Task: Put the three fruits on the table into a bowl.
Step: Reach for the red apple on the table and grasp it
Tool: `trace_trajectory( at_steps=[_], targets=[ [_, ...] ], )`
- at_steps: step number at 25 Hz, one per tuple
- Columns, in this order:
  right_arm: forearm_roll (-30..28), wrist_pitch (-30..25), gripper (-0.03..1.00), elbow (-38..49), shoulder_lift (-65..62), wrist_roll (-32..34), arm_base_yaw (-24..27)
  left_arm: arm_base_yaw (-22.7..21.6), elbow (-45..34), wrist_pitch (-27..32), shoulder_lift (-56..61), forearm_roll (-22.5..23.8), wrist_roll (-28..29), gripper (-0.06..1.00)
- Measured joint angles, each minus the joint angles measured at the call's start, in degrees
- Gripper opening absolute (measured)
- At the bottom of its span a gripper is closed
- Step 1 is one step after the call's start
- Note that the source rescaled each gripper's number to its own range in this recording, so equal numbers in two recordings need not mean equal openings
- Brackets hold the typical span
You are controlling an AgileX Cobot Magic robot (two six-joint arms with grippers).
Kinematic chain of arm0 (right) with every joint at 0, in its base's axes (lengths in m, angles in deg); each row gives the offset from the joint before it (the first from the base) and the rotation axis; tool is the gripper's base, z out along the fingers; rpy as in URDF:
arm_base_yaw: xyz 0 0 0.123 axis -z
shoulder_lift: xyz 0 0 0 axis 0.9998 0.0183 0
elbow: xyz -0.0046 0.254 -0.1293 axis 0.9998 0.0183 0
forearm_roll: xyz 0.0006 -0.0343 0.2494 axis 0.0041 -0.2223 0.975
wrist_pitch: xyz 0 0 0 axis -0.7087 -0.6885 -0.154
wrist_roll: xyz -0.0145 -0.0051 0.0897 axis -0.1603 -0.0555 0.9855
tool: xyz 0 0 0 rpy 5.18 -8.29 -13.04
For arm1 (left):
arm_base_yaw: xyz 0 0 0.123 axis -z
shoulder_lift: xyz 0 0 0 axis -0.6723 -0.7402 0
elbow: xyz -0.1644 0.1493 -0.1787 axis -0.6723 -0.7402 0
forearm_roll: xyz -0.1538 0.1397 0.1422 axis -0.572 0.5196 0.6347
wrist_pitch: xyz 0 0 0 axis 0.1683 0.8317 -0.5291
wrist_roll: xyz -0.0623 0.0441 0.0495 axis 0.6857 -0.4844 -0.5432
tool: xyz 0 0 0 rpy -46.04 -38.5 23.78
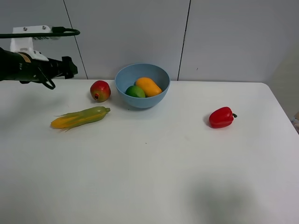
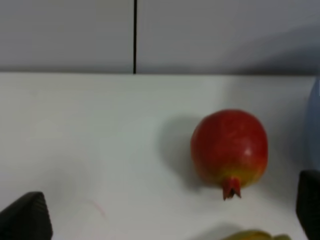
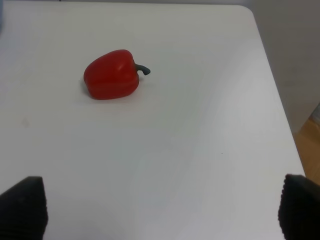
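**A:** One wide white table [image 1: 149, 186] is filling the room. What are the grippers doing?

**B:** The left gripper [image 1: 71, 67] is hovering over the back left, fingers spread wide, gripping nothing. The right gripper [image 3: 160, 207] is also gaping wide and empty.

**A:** And the rest?

**B:** A light-blue bowl [image 1: 140, 101] is sitting near the back edge. A corn cob [image 1: 80, 117] is lying front-left of it. A mango [image 1: 148, 86] is resting inside the bowl. A red pepper [image 1: 221, 117] is sitting well apart, right. A pomegranate [image 1: 100, 90] is standing on the table just left of the bowl. A lime [image 1: 135, 91] is lying in the bowl, touching the mango.
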Motion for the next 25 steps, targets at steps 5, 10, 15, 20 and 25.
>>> trace_trajectory(
  at_steps=[5, 10, 15, 20, 25],
  targets=[
    [0.0, 0.0, 0.77, 0.0, 0.0, 0.0, 0.0, 0.06, 0.47, -3.91, -4.14, -0.2, 0.0, 1.0],
    [0.0, 0.0, 0.77, 0.0, 0.0, -0.06, 0.0, 1.28, 3.38, -4.51, -8.86, -0.2, 0.0, 1.0],
    [0.0, 0.0, 0.77, 0.0, 0.0, -0.06, 0.0, 3.13, 7.11, -5.04, -13.35, -0.03, 0.0, 1.0],
    [0.0, 0.0, 0.77, 0.0, 0.0, -0.06, 0.0, 3.38, 9.99, -5.31, -17.6, 0.98, 0.0, 1.0],
    [0.0, 0.0, 0.77, 0.0, 0.0, -0.06, 0.0, 3.38, 12.66, -5.32, -21.34, 2.62, -0.2, 1.0]
  ],
)
